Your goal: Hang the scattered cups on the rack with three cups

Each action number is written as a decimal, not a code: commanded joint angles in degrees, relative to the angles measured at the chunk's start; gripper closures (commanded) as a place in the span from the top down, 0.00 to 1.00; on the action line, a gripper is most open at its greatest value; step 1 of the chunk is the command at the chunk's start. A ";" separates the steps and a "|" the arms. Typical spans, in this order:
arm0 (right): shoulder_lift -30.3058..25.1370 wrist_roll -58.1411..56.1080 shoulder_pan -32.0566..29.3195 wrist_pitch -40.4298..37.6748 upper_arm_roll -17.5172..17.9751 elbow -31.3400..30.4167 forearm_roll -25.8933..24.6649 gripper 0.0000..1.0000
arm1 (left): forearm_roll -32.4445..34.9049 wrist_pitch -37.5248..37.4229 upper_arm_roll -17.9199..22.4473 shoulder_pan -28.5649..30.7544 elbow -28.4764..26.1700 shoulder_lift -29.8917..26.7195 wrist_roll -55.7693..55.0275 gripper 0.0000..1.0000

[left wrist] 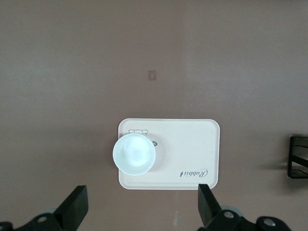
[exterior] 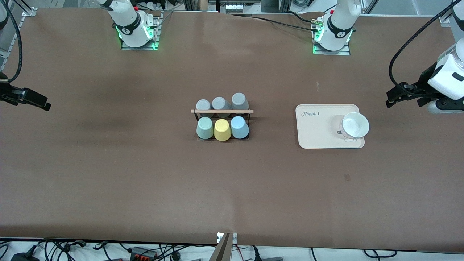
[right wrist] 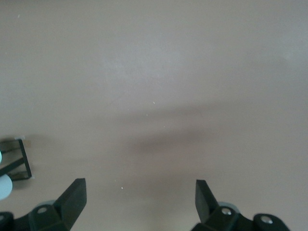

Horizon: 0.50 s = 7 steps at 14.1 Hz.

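Cups racked, arms parked

Mint cup, yellow cup and blue cup sit on the rack mid-table. Left gripper and right gripper wait spread wide, empty; judged done, best left clear.

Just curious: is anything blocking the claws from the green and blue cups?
The mint-green cup and light blue cup sit on the rack. Between it and the left gripper lies a beige tray with a white bowl; nothing before the right gripper.

white arm shells, black fingers (wedge-shaped), black cables, green-lit bases.
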 commanded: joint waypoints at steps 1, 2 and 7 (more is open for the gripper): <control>-3.17 -1.63 -0.06 -1.21 0.26 -2.28 -0.36 1.00 | 0.08 0.82 -0.11 -0.09 -1.37 -1.45 0.18 1.00; -3.18 -1.63 0.03 -1.73 0.35 -2.28 -0.36 1.00 | 0.08 0.90 -0.10 -0.09 -1.28 -1.36 0.18 1.00; -2.74 -2.33 -0.06 -2.09 0.44 -2.28 -0.10 1.00 | 0.52 0.91 -0.10 -0.09 -1.37 -1.36 0.18 1.00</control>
